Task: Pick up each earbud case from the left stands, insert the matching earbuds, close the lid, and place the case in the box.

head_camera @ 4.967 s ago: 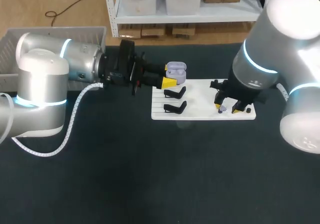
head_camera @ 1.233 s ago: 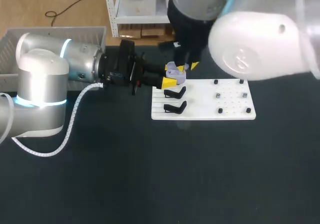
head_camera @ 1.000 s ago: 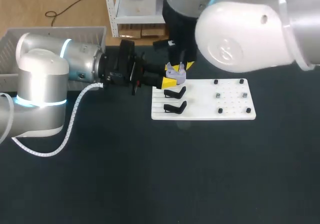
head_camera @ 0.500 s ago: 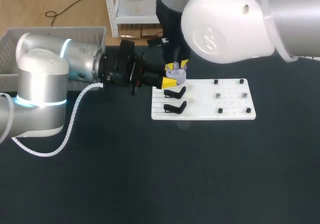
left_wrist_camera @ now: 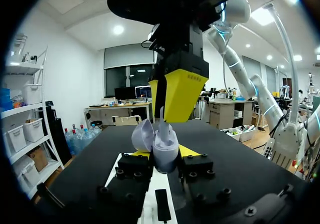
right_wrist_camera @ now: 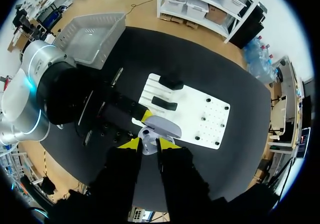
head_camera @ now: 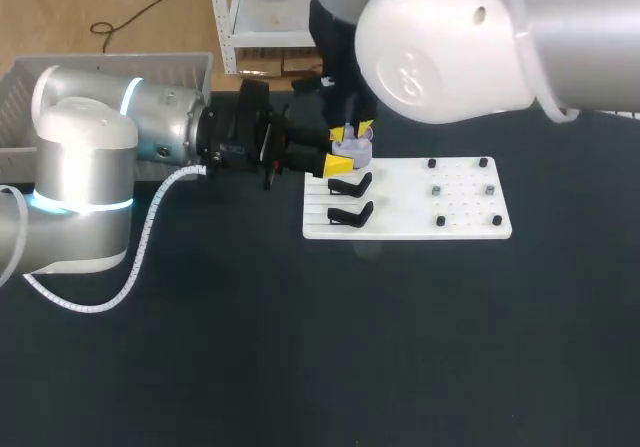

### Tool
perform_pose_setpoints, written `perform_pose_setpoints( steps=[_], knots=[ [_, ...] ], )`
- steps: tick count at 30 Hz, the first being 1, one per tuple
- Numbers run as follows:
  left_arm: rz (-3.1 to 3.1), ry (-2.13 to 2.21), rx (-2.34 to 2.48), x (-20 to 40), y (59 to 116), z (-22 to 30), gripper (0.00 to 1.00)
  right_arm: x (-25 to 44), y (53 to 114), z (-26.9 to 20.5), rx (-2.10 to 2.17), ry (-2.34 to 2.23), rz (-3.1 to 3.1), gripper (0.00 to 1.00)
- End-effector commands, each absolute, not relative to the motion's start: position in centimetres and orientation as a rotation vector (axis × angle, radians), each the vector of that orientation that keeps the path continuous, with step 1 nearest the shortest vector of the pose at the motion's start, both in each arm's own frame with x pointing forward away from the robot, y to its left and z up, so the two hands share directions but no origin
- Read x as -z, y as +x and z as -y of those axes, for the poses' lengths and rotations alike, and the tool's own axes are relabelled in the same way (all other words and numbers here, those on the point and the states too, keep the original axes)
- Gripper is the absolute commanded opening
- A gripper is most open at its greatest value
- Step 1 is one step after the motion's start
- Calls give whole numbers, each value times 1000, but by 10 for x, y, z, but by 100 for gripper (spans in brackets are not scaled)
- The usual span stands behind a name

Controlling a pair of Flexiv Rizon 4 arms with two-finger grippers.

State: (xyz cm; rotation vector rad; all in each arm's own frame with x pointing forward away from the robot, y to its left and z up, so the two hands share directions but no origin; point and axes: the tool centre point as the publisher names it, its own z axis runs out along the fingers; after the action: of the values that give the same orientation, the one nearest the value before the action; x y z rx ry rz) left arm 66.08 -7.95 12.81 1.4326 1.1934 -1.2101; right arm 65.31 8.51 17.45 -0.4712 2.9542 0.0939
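From where I stood, the left tool stretched level from the left of the white board and pinched the lilac earbud case between its yellow tips, holding it in the air just over the board's far left corner. The case's lid stood open, tipped back to one side. The right tool hung straight down right above the open case, very close to it. Whether it was spread or gripping something I could not tell. On the board's left part, nearer than the held case, two black stands sat one behind the other. Small dark pegs dotted the board's right half. The grey basket stood well off to the board's far left, by the edge of the dark table.
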Motion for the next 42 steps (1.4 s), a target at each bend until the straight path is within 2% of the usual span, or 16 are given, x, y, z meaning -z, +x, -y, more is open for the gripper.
perform_pose_setpoints(
  steps=[1,26,27,28,29,42],
  knots=[
    [-1195,1433,1208,-128,660,79,0,-172,655,-85,-96,-472,-2959,0],
    [-1195,1433,1208,-128,660,79,0,-162,660,-92,-94,-480,-2970,1],
    [-1195,1433,1208,-128,660,79,0,-162,660,-92,-93,-479,-2970,34],
    [-1195,1433,1208,-128,660,79,0,-162,660,-92,-91,-477,-2970,77],
    [-1195,1433,1208,-128,660,79,0,-162,660,-92,-90,-476,-2970,100],
    [-1195,1433,1208,-128,660,79,0,-190,650,-78,-110,-442,-2934,100]
  ],
)
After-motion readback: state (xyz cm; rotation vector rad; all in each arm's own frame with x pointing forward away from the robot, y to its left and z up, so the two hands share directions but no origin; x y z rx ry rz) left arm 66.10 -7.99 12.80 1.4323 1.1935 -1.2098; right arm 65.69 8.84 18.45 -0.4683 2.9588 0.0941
